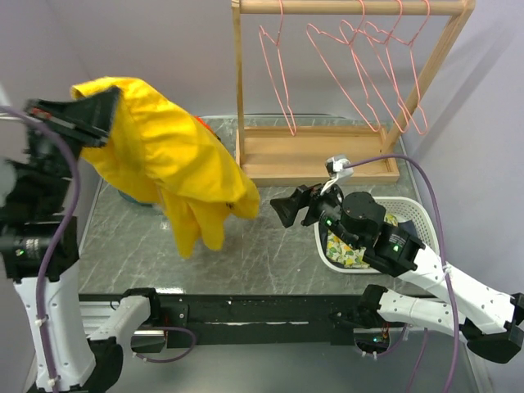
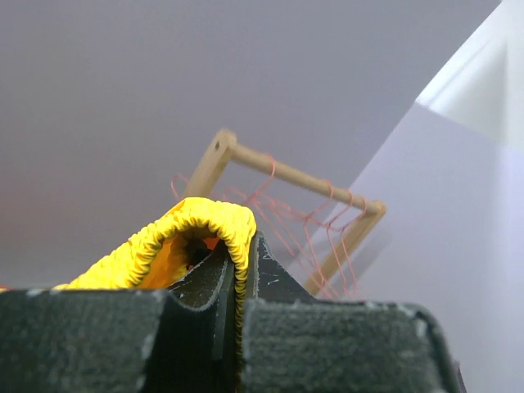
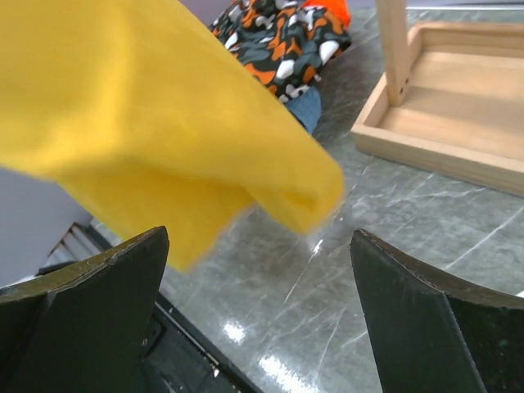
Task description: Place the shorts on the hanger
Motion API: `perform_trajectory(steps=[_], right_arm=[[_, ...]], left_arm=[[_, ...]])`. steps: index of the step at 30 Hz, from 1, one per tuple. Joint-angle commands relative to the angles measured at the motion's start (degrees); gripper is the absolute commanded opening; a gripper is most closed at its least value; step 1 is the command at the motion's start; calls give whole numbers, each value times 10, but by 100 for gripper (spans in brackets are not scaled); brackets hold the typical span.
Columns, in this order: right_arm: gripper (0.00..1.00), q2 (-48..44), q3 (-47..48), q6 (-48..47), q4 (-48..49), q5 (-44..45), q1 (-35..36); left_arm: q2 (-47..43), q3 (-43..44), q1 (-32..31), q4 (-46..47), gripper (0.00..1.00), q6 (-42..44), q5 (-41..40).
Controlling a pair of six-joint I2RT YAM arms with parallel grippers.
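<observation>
The yellow shorts (image 1: pixel 168 164) hang in the air over the left of the table, held up by my left gripper (image 1: pixel 98 115). In the left wrist view that gripper (image 2: pixel 241 254) is shut on the gathered waistband of the shorts (image 2: pixel 196 225). My right gripper (image 1: pixel 291 209) is open and empty, just right of the shorts' lower corner; in its wrist view the shorts (image 3: pixel 147 123) hang in front of its spread fingers (image 3: pixel 98 303). Several pink wire hangers (image 1: pixel 360 65) hang from the wooden rack's rail (image 1: pixel 352 6) at the back, also in the left wrist view (image 2: pixel 303 221).
The wooden rack's tray base (image 1: pixel 319 155) stands at the back centre. A white basket (image 1: pixel 413 213) with a lemon-print cloth (image 1: pixel 348 252) lies under my right arm. A black, orange and white patterned garment (image 3: pixel 282 41) and blue cloth lie behind the shorts.
</observation>
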Motion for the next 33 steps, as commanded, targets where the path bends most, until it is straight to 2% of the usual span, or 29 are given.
perform_trajectory(steps=[1,3,4,6,7,8,10,11,13,18,21,24,25,27,30,33], right_arm=[[99,10,13,11,-4,-21,19],[98,15,5,23,-3,-16,28],[98,19,-4,28,0,-14,38],[98,22,-16,43,2,6,52],[98,22,-30,49,5,14,57],[98,23,-38,64,8,20,68],[97,26,-59,82,20,35,81],[97,29,-64,96,23,41,95],[96,43,-70,110,22,73,114],[92,73,-86,160,38,133,163],[92,105,-84,175,62,166,191],[93,141,-65,190,67,215,217],[97,147,-54,215,51,242,233],[100,156,-53,226,48,283,237],[100,163,-81,216,95,288,237],[100,195,-82,202,116,301,237]], left_arm=[[-18,-136,-96,10,1,-10,-38],[-25,-211,-179,6,1,5,-124],[-29,-235,-258,6,1,3,-187],[-33,-317,-326,24,1,-25,-275],[-37,-344,-383,33,1,-37,-349],[-39,-400,-409,64,1,-53,-377],[-28,-451,-473,95,1,-97,-420],[-21,-480,-494,103,1,-111,-467],[7,-494,-543,97,1,-159,-516],[24,-500,-592,86,1,-221,-602],[49,-475,-596,55,1,-252,-604],[68,-456,-600,22,1,-277,-611],[71,-448,-604,10,1,-283,-620],[74,-440,-607,-14,1,-313,-631],[68,-437,-608,-3,1,-292,-633],[76,-423,-608,-4,1,-275,-600]])
